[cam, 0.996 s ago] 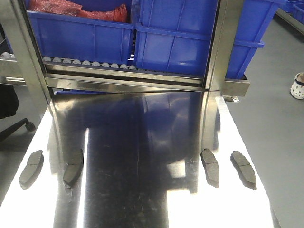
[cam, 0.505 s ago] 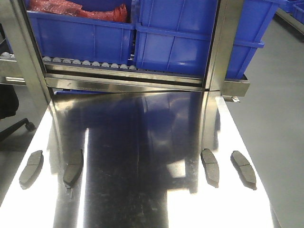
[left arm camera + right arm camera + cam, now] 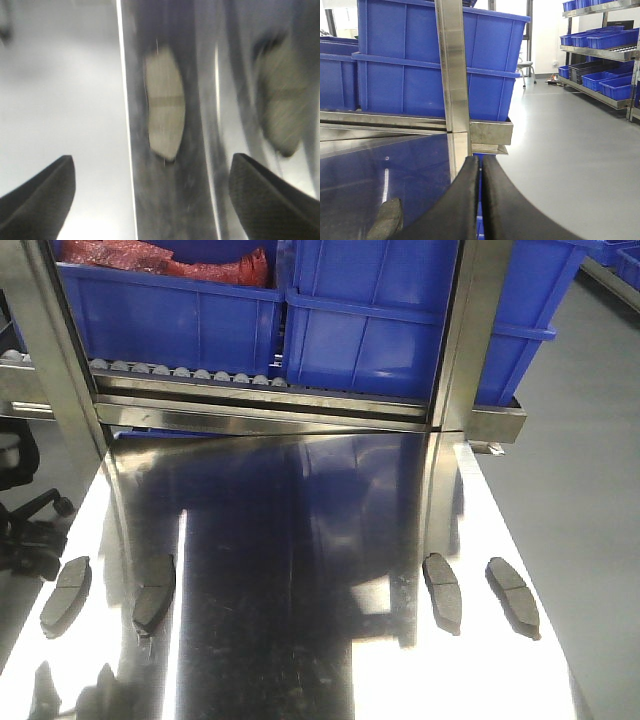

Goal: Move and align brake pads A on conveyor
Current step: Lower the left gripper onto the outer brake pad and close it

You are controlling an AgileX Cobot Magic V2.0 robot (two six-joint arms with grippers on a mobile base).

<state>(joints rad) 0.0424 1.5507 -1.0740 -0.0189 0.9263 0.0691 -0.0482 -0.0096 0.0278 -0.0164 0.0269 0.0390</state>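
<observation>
Now, pickup approach: left fingers [image 3: 45, 192] apart over brake pad [image 3: 164, 102], tabletop [image 3: 300, 620] eight o'clock; right fingers [image 3: 465, 200] pressed together, idle. Next: drop, straddle pad, close.

Hard white glare washes out both sides of the steel table [image 3: 500, 680], while its dark centre mirrors the blue bins [image 3: 370, 330]. The front view is sharp. The left wrist view is smeared, the brake pads [image 3: 165, 105] soft-edged. The right wrist view is bright and crisp.
</observation>
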